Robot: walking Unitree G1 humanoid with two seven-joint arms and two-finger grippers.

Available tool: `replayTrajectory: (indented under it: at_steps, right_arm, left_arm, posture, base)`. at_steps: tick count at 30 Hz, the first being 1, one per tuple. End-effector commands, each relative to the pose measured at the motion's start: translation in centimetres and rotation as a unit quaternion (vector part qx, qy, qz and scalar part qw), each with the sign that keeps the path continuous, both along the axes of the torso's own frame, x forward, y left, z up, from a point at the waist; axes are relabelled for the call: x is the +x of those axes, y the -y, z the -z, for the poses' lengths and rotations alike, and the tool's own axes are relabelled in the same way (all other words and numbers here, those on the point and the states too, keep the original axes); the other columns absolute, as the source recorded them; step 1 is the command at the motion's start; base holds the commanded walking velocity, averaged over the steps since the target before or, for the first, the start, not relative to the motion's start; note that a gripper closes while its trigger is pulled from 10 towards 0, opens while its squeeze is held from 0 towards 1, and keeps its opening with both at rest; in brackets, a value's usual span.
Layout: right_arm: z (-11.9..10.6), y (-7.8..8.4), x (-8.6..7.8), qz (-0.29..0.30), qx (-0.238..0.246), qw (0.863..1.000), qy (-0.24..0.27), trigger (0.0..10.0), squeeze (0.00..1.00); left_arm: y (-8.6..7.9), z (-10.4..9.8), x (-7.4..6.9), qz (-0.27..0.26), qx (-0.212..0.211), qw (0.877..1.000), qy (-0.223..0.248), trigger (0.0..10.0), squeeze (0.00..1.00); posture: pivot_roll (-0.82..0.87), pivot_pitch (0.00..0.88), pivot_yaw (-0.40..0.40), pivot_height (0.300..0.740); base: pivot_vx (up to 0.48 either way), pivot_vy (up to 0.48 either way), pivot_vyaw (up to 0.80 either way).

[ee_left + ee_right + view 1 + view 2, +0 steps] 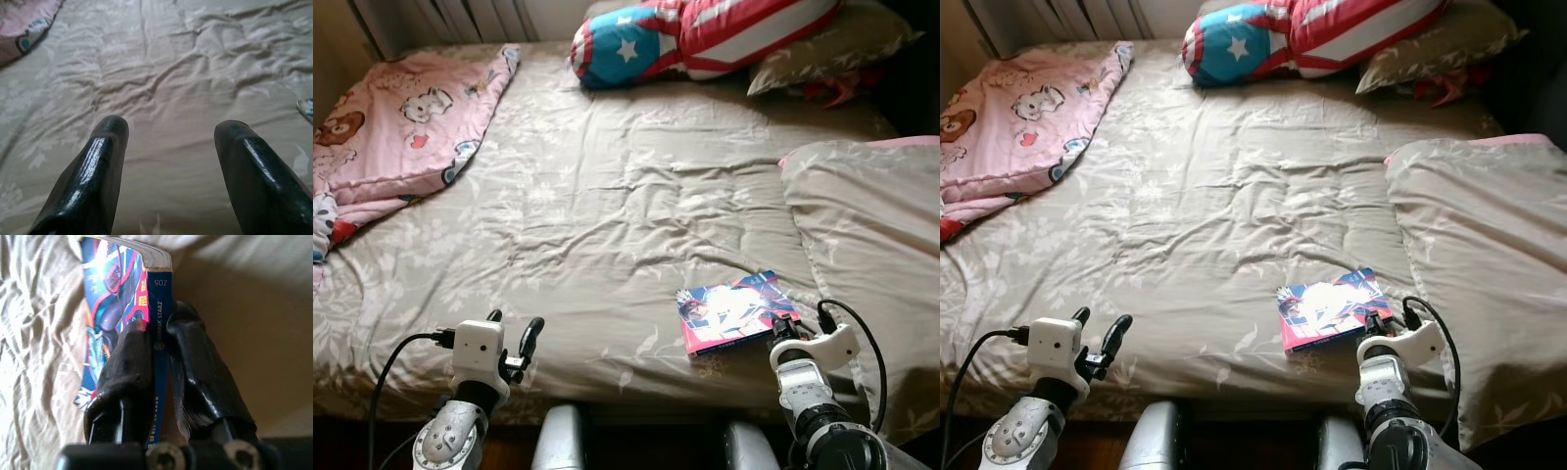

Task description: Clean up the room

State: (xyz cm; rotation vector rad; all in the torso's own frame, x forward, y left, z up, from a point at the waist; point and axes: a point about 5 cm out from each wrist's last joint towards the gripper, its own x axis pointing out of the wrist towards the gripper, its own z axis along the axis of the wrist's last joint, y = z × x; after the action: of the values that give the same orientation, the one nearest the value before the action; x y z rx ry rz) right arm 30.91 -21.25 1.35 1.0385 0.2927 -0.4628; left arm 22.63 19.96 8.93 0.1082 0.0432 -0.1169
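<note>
Right wrist view: the right claw (155, 340) pinches a comic book (736, 311) at the bed's (607, 196) near edge; pickup underway, lifting it clear seems next; left claw (513, 338) hovers spread

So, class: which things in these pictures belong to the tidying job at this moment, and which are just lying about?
In the job:
right gripper, shut on the comic book
bed

Lying about:
pink blanket
star-and-stripe pillow
beige pillows
left gripper, open, idle
</note>
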Motion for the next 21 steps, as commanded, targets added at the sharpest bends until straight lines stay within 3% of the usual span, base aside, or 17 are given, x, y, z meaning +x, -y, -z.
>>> replayTrajectory:
  at_steps: [1,5,6,7,8,17,18,19,21]
  right_arm:
    - [0.6,-0.7,-0.4,-0.002,0.011,1.000,-0.014,10.0,0.00]
    - [0.7,-0.7,-0.5,-0.002,0.011,1.000,-0.013,10.0,0.00]
    - [0.7,-0.7,-0.5,0.001,0.013,1.000,-0.014,10.0,0.94]
    - [0.8,-0.7,-0.6,0.002,0.013,1.000,-0.014,10.0,0.94]
    - [0.8,-0.6,-0.6,0.003,0.014,1.000,-0.015,10.0,1.00]
    - [1.4,-0.5,-1.2,0.006,0.015,1.000,-0.024,10.0,1.00]
    - [1.5,-0.6,-1.3,0.001,0.008,1.000,-0.027,10.0,0.06]
    - [1.6,-0.5,-1.4,0.006,0.010,1.000,-0.027,10.0,0.00]
    - [1.7,-0.4,-1.5,0.010,0.013,0.999,-0.027,10.0,0.00]
  left_arm:
    - [-0.4,0.1,-0.4,0.000,0.017,1.000,-0.014,10.0,0.00]
    - [-0.4,0.0,-0.6,-0.001,0.018,1.000,-0.018,10.0,0.00]
    - [-0.4,0.0,-0.6,-0.001,0.019,1.000,-0.019,10.0,0.00]
    - [-0.4,0.0,-0.6,-0.001,0.019,1.000,-0.020,10.0,0.00]
    - [-0.4,0.0,-0.5,-0.002,0.020,1.000,-0.021,10.0,0.00]
    - [-0.1,0.2,-0.2,0.001,0.019,1.000,-0.024,10.0,0.00]
    - [0.0,0.2,0.0,0.002,0.019,1.000,-0.023,10.0,0.00]
    - [0.1,0.2,0.1,0.001,0.019,1.000,-0.022,10.0,0.00]
    - [0.1,0.2,0.2,0.001,0.018,1.000,-0.022,10.0,0.00]
  posture:
    - [0.19,0.253,0.070,0.622]
    - [0.19,0.251,0.071,0.622]
    - [0.19,0.250,0.071,0.622]
    - [0.18,0.245,0.070,0.622]
    - [0.18,0.244,0.070,0.622]
    - [0.17,0.228,0.068,0.622]
    - [0.17,0.227,0.067,0.622]
    - [0.17,0.224,0.066,0.622]
    - [0.17,0.220,0.065,0.622]
  base:
    - [0.000,0.000,0.00]
    - [0.000,0.000,0.00]
    - [0.000,0.000,0.00]
    - [0.000,0.000,0.00]
    - [0.000,0.000,0.00]
    - [0.000,0.000,0.00]
    - [0.000,0.000,0.00]
    - [0.000,0.000,0.00]
    - [0.000,0.000,0.00]
